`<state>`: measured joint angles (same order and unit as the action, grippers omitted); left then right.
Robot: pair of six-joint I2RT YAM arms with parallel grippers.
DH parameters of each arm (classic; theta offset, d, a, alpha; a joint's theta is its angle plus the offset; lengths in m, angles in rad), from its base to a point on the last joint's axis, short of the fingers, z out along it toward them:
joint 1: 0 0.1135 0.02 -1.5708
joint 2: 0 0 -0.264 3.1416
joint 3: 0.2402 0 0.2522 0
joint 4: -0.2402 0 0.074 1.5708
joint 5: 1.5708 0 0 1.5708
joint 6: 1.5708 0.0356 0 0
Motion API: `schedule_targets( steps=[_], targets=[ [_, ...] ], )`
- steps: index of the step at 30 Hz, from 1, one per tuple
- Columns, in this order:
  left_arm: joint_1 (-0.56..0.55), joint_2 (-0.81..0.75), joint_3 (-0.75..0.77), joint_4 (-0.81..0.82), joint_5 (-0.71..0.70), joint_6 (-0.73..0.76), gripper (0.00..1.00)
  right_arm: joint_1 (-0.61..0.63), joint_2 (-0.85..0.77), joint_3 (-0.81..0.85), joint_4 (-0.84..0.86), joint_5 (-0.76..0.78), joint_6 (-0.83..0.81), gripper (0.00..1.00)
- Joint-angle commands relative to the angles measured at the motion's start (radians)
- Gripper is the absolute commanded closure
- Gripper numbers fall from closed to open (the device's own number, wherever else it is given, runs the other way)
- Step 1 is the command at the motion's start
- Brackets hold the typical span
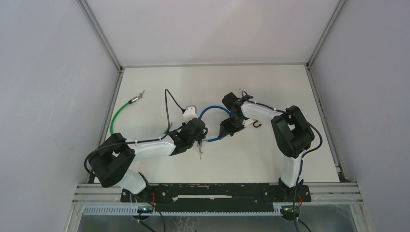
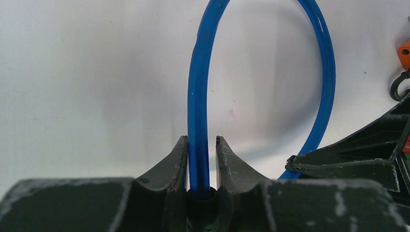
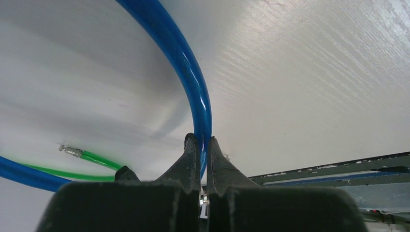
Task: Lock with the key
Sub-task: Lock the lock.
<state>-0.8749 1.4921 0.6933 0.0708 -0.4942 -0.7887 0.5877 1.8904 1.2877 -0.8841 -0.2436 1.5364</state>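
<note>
A blue cable lock [image 1: 209, 110] arcs over the white table between my two grippers. My left gripper [image 1: 197, 140] [image 2: 200, 140] is shut on one end of the blue cable [image 2: 198, 96], where it enters a dark lock barrel between the jaws. A small metal piece that looks like the key [image 1: 199, 153] sticks out below that gripper. My right gripper [image 1: 225, 131] [image 3: 199, 139] is shut beside the other leg of the loop. The blue cable [image 3: 193, 77] runs just behind its fingertips. The blue cable shows in the slit, with a thin pale sliver deeper in, and I cannot tell what it is.
A green cable [image 1: 118, 116] [image 3: 96, 158] with a metal tip lies at the left. A black cable [image 1: 169, 104] leads to a white piece [image 1: 189, 112]. A black hook [image 1: 257, 124] with an orange part [image 2: 404, 50] lies by the right arm. Walls enclose three sides.
</note>
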Motion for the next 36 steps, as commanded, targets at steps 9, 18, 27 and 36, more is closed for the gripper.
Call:
schedule_targets(
  steps=[9,18,27,36],
  targets=[
    [-0.019,0.025,0.068,0.03,0.003,0.001,1.0,0.055,-0.021,0.071,0.019,-0.025,0.004,1.0],
    [-0.02,0.012,0.046,0.091,-0.011,-0.026,1.0,0.101,-0.042,0.079,0.019,-0.038,0.0,1.0],
    [-0.019,-0.03,-0.024,0.225,0.015,-0.005,1.0,0.104,-0.064,0.08,0.037,-0.081,-0.005,1.0],
    [-0.02,-0.046,-0.081,0.328,0.044,-0.003,1.0,0.109,-0.079,0.079,0.066,-0.063,-0.02,1.0]
  ],
)
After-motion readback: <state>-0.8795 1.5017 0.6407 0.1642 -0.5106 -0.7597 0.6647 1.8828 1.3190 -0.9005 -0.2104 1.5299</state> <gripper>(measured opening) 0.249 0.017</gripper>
